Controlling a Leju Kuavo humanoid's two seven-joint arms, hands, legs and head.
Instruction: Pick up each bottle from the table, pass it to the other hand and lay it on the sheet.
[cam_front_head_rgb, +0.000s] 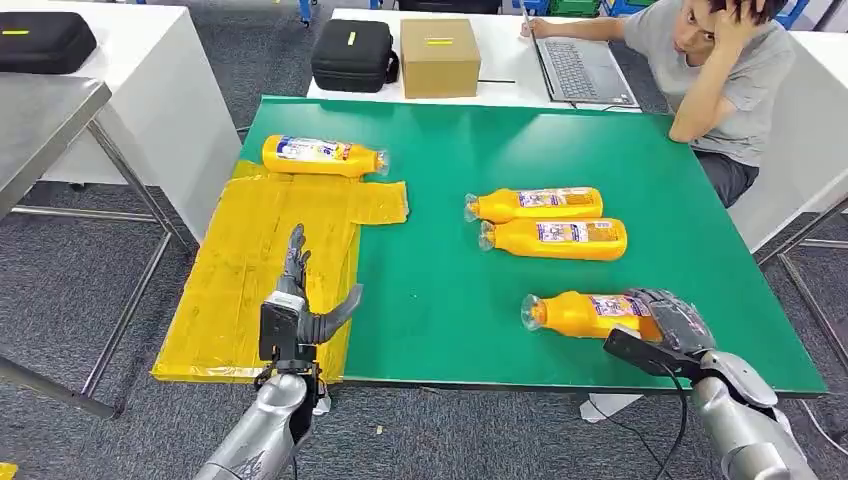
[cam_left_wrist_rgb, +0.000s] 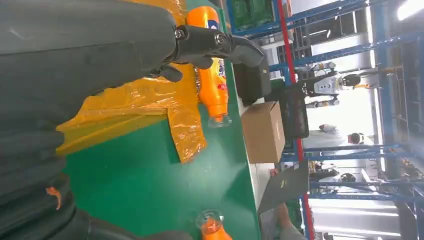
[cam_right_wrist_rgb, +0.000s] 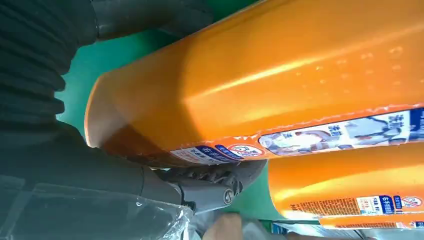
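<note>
1. Wrapping the base end of the near bottle, the right hand has fingers round its far side and thumb on its near side; the bottle appears to lie on the counter yet.
2. Its long axis runs 3 to 9 o'clock, cap toward 9, pointing at the left hand.
3. That left hand hovers over the yellow sheet at the near edge, fingers apart, holding nothing; it is the receiver, well apart at 9 o'clock from the bottle.
4. One bottle on the sheet lies at its 12 o'clock end; two more bottles lie side by side at 12 o'clock of the held one.
5. Green counter, smooth. A person sits at 1 o'clock beside a laptop.
</note>
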